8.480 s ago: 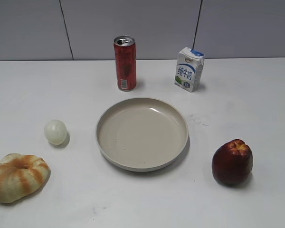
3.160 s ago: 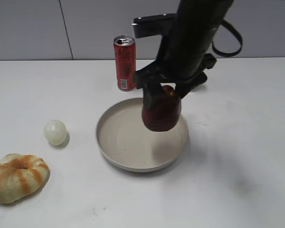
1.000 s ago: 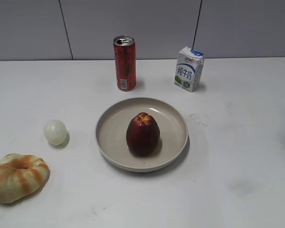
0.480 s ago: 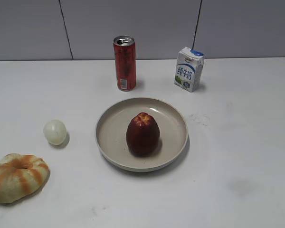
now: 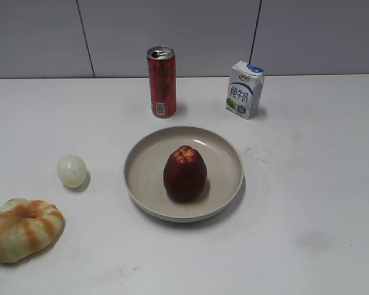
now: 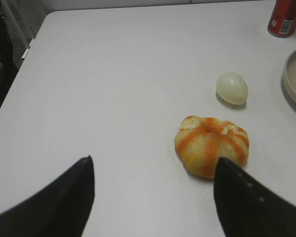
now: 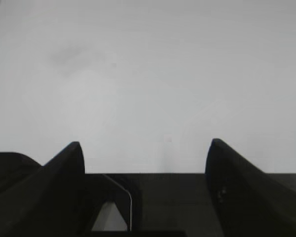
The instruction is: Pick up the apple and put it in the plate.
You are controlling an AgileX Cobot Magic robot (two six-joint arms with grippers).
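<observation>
The dark red apple [image 5: 185, 173] stands upright in the middle of the beige plate [image 5: 221, 147] at the table's centre in the exterior view. No gripper shows in that view. The plate's rim [image 6: 292, 81] shows at the right edge of the left wrist view. My left gripper [image 6: 155, 163] is open and empty above bare table, near the bread roll. My right gripper [image 7: 145, 145] is open and empty at the table's near edge, with only bare white table in front of it. The apple shows in neither wrist view.
A red can [image 5: 162, 82] and a milk carton [image 5: 244, 89] stand behind the plate. A pale ball [image 5: 71, 170] and a striped bread roll [image 5: 23, 228] lie to the plate's left; both also show in the left wrist view, the ball [image 6: 232, 88] and the roll [image 6: 211, 144].
The apple went from the table's right side, was carried by the right gripper over the plate, and now rests in it. The right arm has left the exterior view.
</observation>
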